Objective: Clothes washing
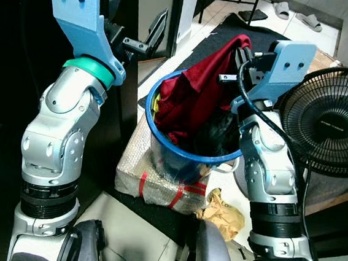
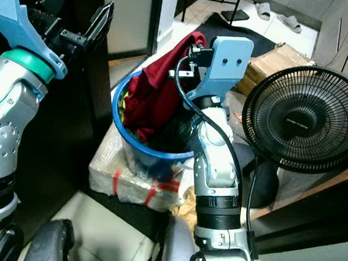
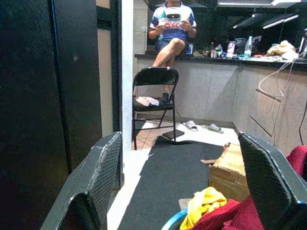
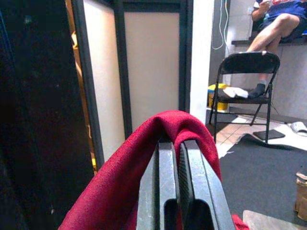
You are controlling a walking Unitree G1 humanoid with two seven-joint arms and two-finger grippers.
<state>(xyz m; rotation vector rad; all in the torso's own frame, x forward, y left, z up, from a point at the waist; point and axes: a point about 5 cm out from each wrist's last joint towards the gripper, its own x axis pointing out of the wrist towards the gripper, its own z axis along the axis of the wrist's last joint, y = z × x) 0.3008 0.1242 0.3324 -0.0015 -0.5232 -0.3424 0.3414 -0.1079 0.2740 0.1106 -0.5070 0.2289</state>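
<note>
A blue bucket full of clothes stands on a wrapped package just in front of me. A dark red garment rises out of it and drapes over my right gripper, which is shut on the cloth's top fold above the bucket's right side. A yellow cloth lies among the clothes at the bucket's left rim. My left gripper is held up to the left of the bucket, open, with nothing between its fingers.
A black floor fan stands close on the right. The bucket rests on a plastic-wrapped package, with crumpled brown paper beside it. A dark cabinet is at the left. Beyond are a cardboard box, a folding chair and a seated person.
</note>
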